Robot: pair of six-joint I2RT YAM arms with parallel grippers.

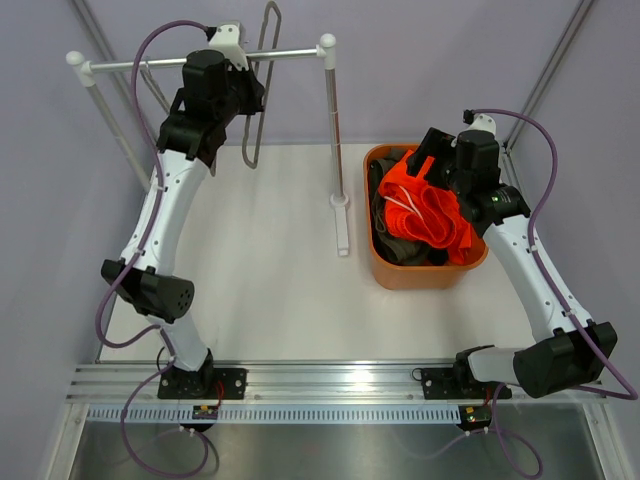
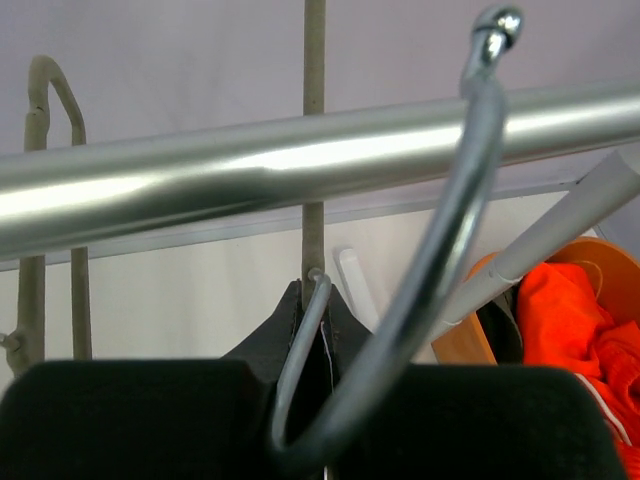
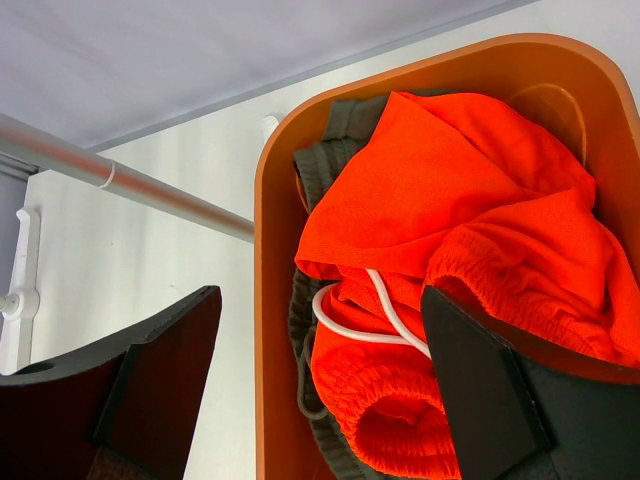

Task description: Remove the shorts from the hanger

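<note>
The bright orange shorts (image 1: 430, 210) lie on top in the orange basket (image 1: 425, 280), and also show in the right wrist view (image 3: 450, 190). The olive-grey shorts (image 3: 320, 165) lie under them. I cannot make out the navy shorts. The bare grey hanger (image 1: 262, 90) hangs by its metal hook (image 2: 440, 250) from the rack's rail (image 2: 200, 175). My left gripper (image 2: 318, 310) is shut on the base of the hook, up at the rail (image 1: 245, 95). My right gripper (image 3: 320, 380) is open and empty just above the orange shorts, over the basket's left side (image 1: 432, 160).
The rack's rail (image 1: 200, 58) spans the back left on two posts. The right post (image 1: 335, 130) and its white foot (image 1: 342, 225) stand just left of the basket. Purple cables loop off both arms.
</note>
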